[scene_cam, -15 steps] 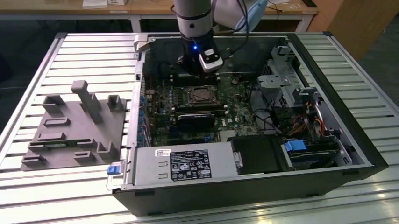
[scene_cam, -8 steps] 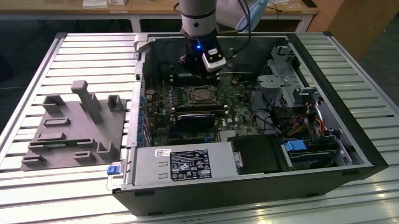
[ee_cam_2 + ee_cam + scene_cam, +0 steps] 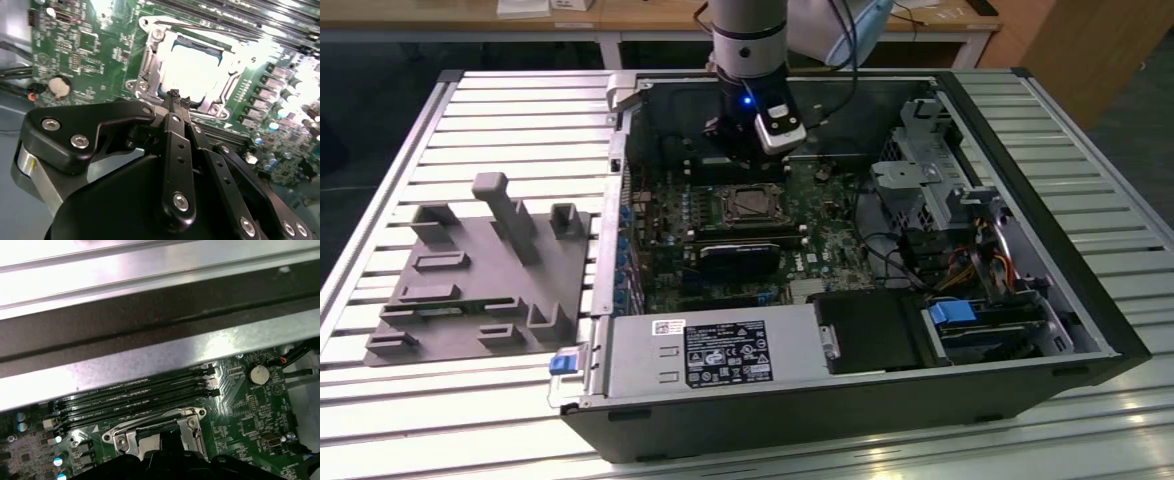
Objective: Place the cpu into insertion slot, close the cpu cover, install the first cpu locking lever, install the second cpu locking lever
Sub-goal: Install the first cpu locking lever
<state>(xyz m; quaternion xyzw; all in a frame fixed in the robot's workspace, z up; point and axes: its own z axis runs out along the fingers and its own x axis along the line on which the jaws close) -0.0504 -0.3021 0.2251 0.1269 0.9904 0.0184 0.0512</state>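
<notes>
one arm reaches down from the upper middle of the exterior view into the open computer case (image 3: 1067,300), which lies on the slatted desk (image 3: 494,120). its hand (image 3: 744,170) hangs just above the insertion slot (image 3: 750,205) at the centre of the green board. in the second wrist view the hand (image 3: 175,96) is clenched: its two thin black fingers meet at the tips, nothing shows between them, and the tips sit at the edge of the socket. the cpu (image 3: 192,70) lies in the slot, its bright metal top showing through the cut-out of the cpu cover (image 3: 146,60), which appears to lie flat over it. a thin metal rod (image 3: 200,30) runs along the far side of the frame and is probably a locking lever; whether it is hooked cannot be told. the first wrist view shows the slot (image 3: 150,432) beside the long black memory slots (image 3: 130,397), with a coin cell (image 3: 258,374) off to one side. judging from this, the work stands at the lever stage. doing it well would mean keeping the closed tips on the lever alone, pressing steadily down and then sideways under its catch, and staying off the cpu top and the small parts on the board. a slip could scrape the board or lift the cover.
</notes>
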